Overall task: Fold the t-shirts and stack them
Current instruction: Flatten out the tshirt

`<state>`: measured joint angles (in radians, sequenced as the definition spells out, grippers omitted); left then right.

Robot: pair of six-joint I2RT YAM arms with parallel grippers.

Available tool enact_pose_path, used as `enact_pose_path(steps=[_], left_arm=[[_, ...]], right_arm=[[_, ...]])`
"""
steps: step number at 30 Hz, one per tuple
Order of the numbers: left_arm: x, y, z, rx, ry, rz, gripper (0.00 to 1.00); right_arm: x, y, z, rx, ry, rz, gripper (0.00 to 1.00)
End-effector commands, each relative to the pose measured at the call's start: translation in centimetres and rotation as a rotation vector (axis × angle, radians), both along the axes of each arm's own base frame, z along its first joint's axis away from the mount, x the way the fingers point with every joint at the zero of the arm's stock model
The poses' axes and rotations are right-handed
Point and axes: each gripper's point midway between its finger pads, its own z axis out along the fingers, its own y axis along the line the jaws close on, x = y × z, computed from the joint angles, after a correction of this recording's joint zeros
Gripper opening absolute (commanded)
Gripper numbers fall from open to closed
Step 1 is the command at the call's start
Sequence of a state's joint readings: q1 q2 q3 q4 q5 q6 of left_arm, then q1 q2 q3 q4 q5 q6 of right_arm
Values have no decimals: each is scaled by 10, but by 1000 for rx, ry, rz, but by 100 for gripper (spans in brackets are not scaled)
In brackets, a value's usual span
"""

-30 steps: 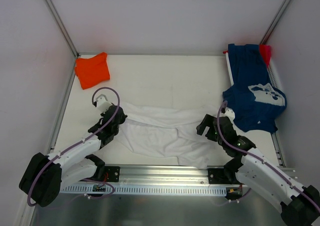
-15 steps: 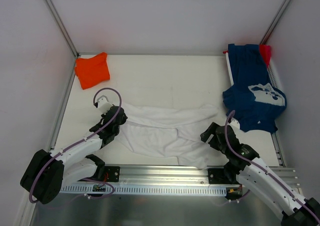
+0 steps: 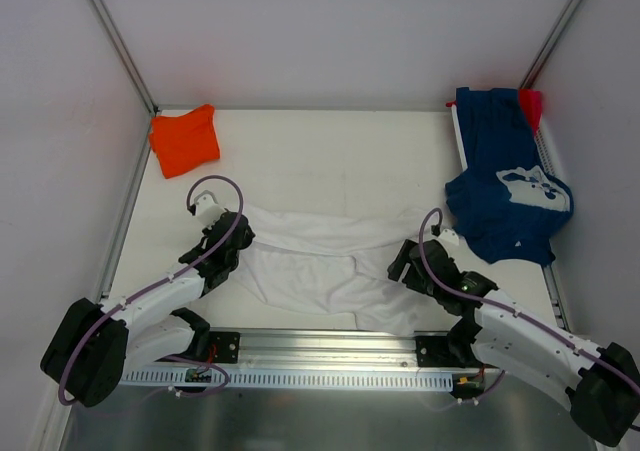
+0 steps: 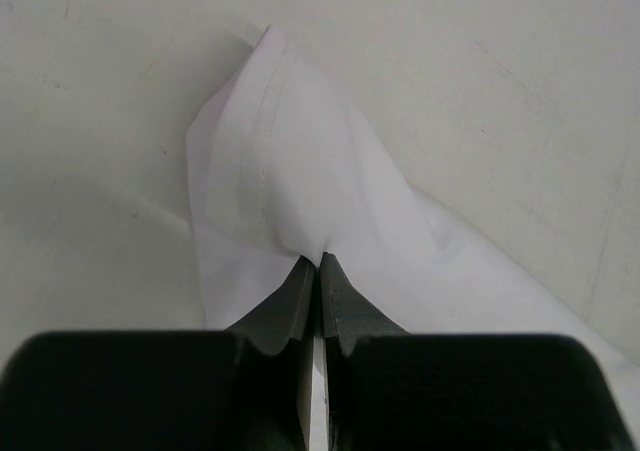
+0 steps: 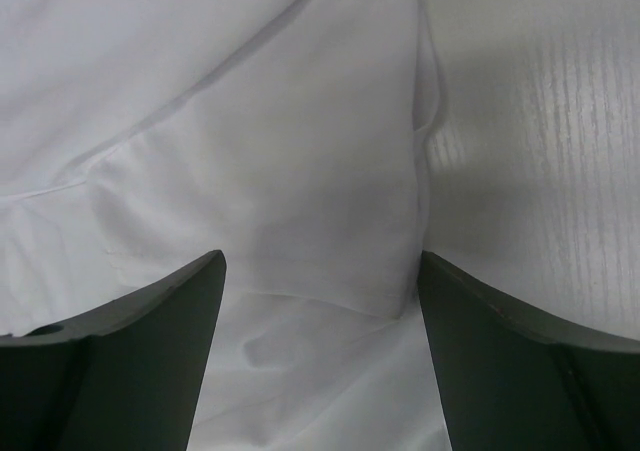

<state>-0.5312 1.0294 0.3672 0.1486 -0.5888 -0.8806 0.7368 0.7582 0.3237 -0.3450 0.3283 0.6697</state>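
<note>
The white t-shirt (image 3: 325,261) lies partly folded and crumpled at the near middle of the table. My left gripper (image 3: 238,236) is shut on its left edge; the left wrist view shows the cloth (image 4: 290,181) pinched between the closed jaws of that gripper (image 4: 319,263). My right gripper (image 3: 400,264) is open, low over the shirt's right side; in the right wrist view the white cloth (image 5: 290,171) lies between the spread jaws of that gripper (image 5: 320,281). The orange t-shirt (image 3: 185,139) sits folded at the back left. The navy t-shirt (image 3: 510,191) lies crumpled at the right, with the red one (image 3: 531,104) behind it.
A white tray (image 3: 548,161) under the navy shirt runs along the right side. Metal frame posts (image 3: 115,41) stand at the back corners. A metal rail (image 3: 330,356) runs along the near edge between the arm bases.
My right gripper drew back toward the near edge, then moved left and down onto the shirt's right side. The left gripper has held its grip and place.
</note>
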Motion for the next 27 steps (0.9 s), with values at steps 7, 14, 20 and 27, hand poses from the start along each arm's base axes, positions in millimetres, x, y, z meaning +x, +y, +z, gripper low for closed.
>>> enact_pose_path(steps=[7,14,20,27], left_arm=[[0,1,-2,10,-5,13,0],[0,1,-3,10,-5,12,0],[1,1,-2,13,-7,13,0],[1,1,-3,12,-3,11,0]], right_arm=[[14,-14,29,-90,-66,-38,82],[15,-21,33,-116,-87,-48,82],[14,-17,27,-102,-71,-45,82],[17,-5,19,-65,-62,-26,82]])
